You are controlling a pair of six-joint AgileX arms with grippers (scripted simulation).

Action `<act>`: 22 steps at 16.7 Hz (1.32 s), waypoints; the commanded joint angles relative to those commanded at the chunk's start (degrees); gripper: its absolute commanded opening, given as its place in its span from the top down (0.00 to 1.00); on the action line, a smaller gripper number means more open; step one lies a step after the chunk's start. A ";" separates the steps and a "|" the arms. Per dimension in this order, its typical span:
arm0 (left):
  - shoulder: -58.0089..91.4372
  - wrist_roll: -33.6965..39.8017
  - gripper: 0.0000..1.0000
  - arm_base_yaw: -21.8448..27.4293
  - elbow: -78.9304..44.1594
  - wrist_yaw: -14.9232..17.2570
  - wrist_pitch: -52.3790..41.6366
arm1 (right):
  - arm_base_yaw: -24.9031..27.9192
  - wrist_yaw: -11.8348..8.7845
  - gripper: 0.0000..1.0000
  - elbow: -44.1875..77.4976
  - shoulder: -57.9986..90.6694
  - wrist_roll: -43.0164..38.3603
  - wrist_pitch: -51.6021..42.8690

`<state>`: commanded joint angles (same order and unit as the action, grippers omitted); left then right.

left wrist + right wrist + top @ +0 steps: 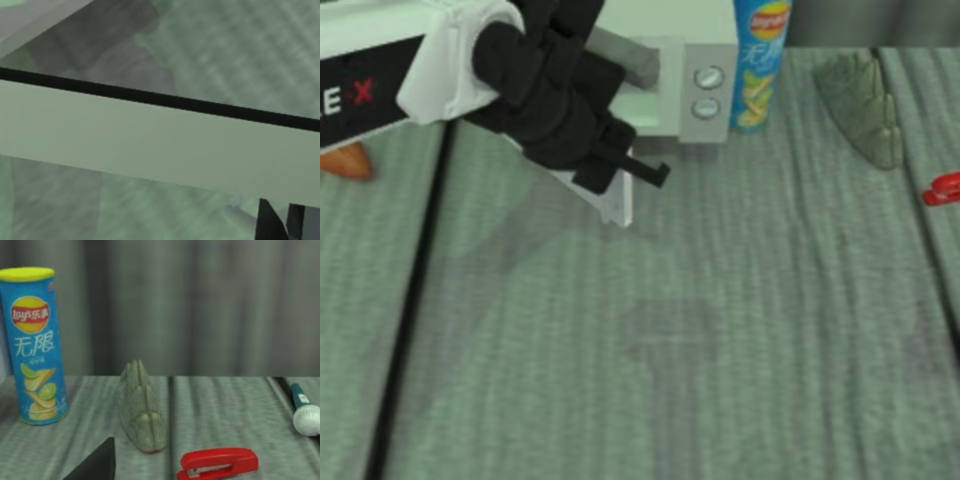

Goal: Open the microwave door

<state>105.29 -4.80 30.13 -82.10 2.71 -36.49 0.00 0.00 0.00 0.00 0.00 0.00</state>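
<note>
one microwave [665,70], one chips can [35,345], one stapler [218,463].

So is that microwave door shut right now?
No, the microwave door is swung out from the microwave toward the table's front, with the left pincer at its edge.

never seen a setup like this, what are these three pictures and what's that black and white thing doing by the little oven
It is a simulated two-armed robot at a table. One picture looks down from above; the others come from cameras on each wrist. The left gripper is at the microwave door, which stands swung open from the microwave. The left wrist view shows the door's edge close up. Whether its fingers clamp the door is unclear. The right arm is out of the top view; its camera sees a chips can, a grey-green ridged object, a red stapler and a microphone.
</note>
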 joint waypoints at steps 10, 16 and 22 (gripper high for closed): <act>-3.48 -9.03 1.00 -3.23 4.26 5.17 -0.12 | 0.00 0.00 0.00 0.00 0.00 0.00 0.00; -3.51 -9.05 1.00 -3.24 4.26 5.19 -0.10 | 0.00 0.00 0.00 0.00 0.00 0.00 0.00; -3.51 -9.05 1.00 -3.24 4.26 5.19 -0.10 | 0.00 0.00 0.00 0.00 0.00 0.00 0.00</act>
<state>101.78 -13.85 26.90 -77.84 7.89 -36.59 0.00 0.00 0.00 0.00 0.00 0.00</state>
